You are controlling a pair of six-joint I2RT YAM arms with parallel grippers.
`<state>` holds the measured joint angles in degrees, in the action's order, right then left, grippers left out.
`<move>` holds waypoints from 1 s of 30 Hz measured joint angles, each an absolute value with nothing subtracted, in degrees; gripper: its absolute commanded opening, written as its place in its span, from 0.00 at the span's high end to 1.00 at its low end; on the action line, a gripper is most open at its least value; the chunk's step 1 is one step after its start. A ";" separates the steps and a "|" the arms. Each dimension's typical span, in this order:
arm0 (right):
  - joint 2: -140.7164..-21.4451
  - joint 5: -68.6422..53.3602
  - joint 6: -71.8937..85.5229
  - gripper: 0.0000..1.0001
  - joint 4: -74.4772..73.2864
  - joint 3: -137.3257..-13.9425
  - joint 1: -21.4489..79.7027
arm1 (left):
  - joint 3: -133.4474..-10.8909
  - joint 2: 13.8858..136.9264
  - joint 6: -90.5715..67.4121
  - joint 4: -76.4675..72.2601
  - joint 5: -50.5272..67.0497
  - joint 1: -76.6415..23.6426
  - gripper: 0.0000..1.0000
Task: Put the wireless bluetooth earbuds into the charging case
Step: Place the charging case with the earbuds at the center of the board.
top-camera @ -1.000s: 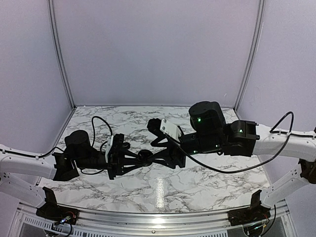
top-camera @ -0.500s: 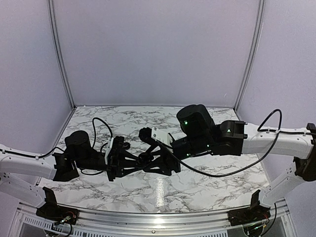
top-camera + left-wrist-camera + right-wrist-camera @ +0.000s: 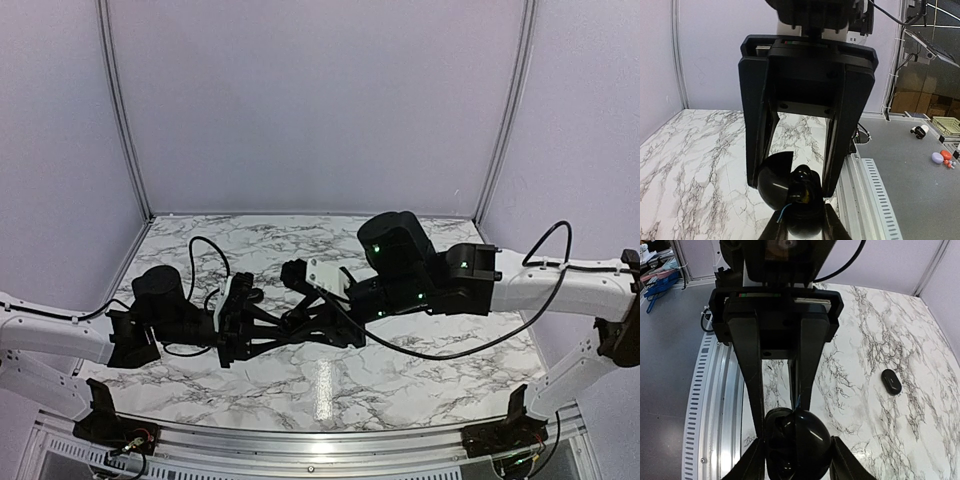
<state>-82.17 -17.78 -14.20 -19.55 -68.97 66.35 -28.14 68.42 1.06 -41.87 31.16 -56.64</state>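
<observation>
Item: glossy black rounded charging case [image 3: 790, 192], clamped in left end effector [image 3: 802, 226], right end effector [image 3: 795, 456] partly open around it, above white marble table [image 3: 880, 330].

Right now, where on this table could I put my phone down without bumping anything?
Bare marble table runs along the near edge and along the back wall. The middle is crowded: left gripper clamps the charging case, right gripper is partly open around it.

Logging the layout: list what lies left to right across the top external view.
Left arm's round black joint housing → glossy black round charging case → right wrist's white camera block → green-lit black joint housing.
</observation>
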 measured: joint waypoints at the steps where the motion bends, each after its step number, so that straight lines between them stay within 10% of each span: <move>1: -82.19 -16.69 -14.68 0.59 -19.64 -68.99 66.76 | -28.14 68.42 0.43 -41.69 31.18 -56.55 1.00; 19: -78.78 -7.27 -12.19 0.19 -16.95 -65.21 62.70 | -30.33 77.21 -8.12 -41.87 23.77 -50.76 1.00; 30: -71.07 -4.99 -8.10 0.15 -12.53 -61.19 57.67 | -40.66 84.36 -11.18 -24.25 -1.32 -38.94 1.00</move>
